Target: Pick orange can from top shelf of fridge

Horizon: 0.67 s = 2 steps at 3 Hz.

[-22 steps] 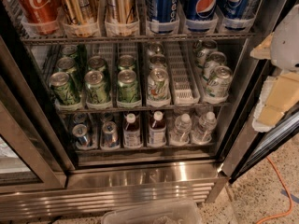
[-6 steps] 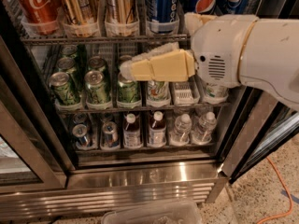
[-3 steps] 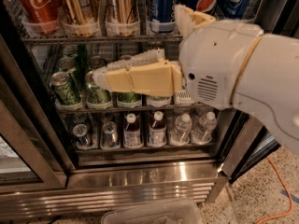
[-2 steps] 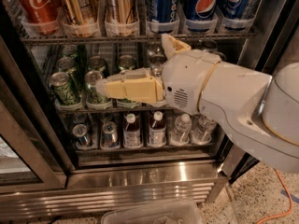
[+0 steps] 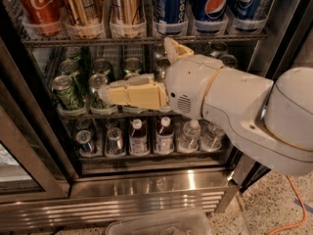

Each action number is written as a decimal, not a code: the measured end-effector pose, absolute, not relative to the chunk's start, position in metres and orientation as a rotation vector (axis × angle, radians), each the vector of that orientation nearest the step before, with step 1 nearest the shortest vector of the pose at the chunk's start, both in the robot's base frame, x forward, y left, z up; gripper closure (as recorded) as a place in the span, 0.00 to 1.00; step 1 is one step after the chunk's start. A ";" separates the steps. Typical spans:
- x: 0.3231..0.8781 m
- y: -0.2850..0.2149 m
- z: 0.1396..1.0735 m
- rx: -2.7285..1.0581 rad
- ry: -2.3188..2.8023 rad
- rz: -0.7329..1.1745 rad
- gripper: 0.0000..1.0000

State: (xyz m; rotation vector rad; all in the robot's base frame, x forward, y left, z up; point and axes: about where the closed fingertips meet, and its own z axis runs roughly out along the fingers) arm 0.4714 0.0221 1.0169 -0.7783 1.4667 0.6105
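Two golden-orange cans stand side by side in clear cups on the top shelf (image 5: 146, 39), one (image 5: 83, 6) next to the red Coca-Cola can (image 5: 41, 4), the other (image 5: 126, 5) to its right. Several blue Pepsi cans (image 5: 212, 4) fill the right side of that shelf. My gripper (image 5: 105, 93) is cream-coloured and points left in front of the middle shelf, well below the orange cans and touching none of them. My big white arm (image 5: 230, 106) covers the right half of the middle shelf. The fridge (image 5: 146, 192) stands open.
Green cans (image 5: 66, 92) fill the middle shelf's left side. Small bottles (image 5: 138, 136) and cans stand on the bottom shelf. The dark door frame (image 5: 29, 146) slants at the left. A clear plastic bin (image 5: 161, 223) and an orange cable (image 5: 293, 204) lie on the floor.
My arm came in from the right edge to the front of the middle shelf. Over the last second the gripper stayed near the green cans while the arm's body shifted slightly left.
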 end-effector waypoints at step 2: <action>0.497 0.028 1.015 -0.824 1.418 0.597 0.00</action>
